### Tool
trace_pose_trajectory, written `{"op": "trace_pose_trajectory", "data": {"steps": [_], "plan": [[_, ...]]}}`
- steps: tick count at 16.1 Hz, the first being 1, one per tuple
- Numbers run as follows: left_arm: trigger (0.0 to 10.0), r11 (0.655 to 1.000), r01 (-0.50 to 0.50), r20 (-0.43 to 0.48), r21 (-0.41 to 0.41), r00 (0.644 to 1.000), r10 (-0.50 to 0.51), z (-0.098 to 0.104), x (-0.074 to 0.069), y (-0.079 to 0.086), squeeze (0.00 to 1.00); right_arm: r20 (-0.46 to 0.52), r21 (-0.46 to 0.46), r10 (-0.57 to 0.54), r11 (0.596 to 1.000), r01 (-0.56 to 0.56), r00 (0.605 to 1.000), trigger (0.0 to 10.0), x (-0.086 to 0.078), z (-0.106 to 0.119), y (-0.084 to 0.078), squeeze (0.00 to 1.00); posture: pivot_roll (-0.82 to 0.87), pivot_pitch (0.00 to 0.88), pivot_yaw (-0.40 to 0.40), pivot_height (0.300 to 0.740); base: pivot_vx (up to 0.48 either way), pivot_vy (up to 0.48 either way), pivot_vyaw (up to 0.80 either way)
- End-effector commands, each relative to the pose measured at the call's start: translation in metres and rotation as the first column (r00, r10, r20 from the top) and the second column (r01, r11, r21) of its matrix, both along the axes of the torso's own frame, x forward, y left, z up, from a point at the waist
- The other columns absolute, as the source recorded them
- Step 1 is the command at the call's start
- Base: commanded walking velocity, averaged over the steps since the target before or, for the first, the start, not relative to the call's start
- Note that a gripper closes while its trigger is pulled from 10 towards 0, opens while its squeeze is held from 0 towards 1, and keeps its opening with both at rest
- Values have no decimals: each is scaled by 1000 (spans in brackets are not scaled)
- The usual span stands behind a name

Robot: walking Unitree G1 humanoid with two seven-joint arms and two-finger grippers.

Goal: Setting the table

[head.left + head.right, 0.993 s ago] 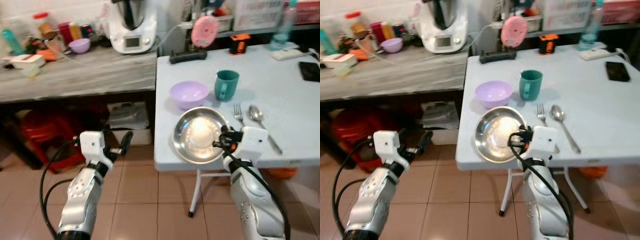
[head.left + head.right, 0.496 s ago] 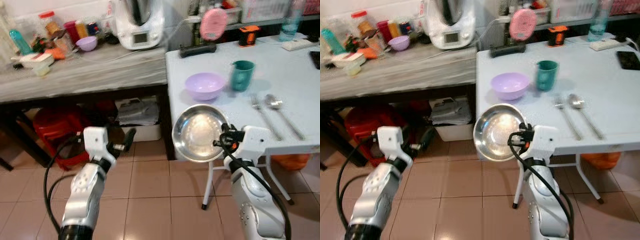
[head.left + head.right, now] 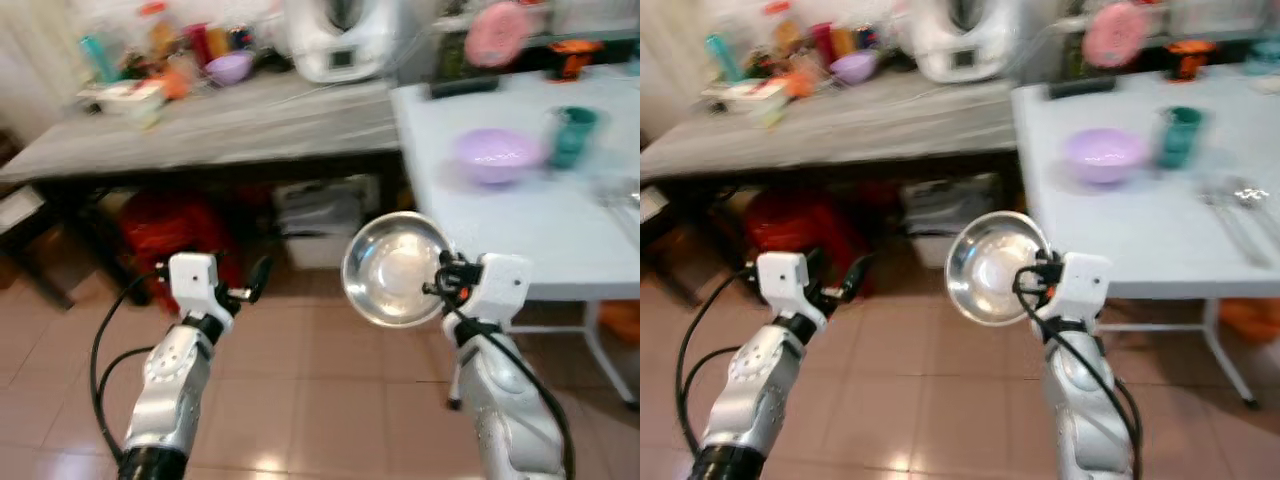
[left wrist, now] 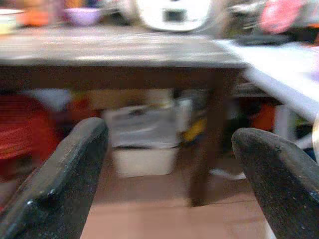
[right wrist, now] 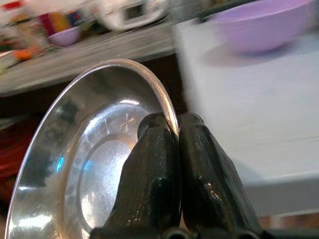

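My right gripper is shut on the rim of a round steel plate, held tilted up in the air over the tiled floor, off the near left corner of the pale blue table. In the right wrist view the two fingers pinch the steel plate's edge. On the table stand a lilac bowl and a teal mug. My left gripper is open and holds nothing, low in front of the grey counter.
A long grey counter with jars, a small purple bowl and a white appliance runs along the left. Under it sit a red stool and a white bin. Brown tiles lie below.
The whole view has swung left and blurred, so the camera moved. The plate, over the table edge a second ago, now hangs over the floor, still pinched by my right gripper.
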State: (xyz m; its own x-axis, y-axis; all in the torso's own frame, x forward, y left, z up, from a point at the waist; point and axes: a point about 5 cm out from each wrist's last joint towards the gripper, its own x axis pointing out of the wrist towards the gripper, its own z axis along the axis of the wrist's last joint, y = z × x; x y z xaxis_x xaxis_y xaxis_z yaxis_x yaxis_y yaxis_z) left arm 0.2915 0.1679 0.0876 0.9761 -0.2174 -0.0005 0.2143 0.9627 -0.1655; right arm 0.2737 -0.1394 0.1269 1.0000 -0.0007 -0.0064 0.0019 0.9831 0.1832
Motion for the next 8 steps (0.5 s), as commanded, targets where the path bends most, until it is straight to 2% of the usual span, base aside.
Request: {"op": "trace_pose_trajectory", "data": {"steps": [1, 5, 8], "plan": [[10000, 1000, -10, 13, 5, 1000, 10, 4, 2, 2, 0, 28, -3, 13, 1000, -13, 1000, 10000, 1, 6, 2, 0, -63, 0, 139, 740, 0, 394, 0], [10000, 1000, -14, 15, 4, 1000, 14, 3, 3, 1, 0, 25, -4, 16, 1000, -16, 1000, 10000, 0, 5, 1, 0, -67, 0, 140, 740, 0, 376, 0], [10000, 1000, 22, 26, -6, 999, -22, 5, 3, -2, 0, 41, -11, 2, 1000, -2, 999, 10000, 1, 8, -2, 0, -73, 0, 141, 740, 0, 0, 0]]}}
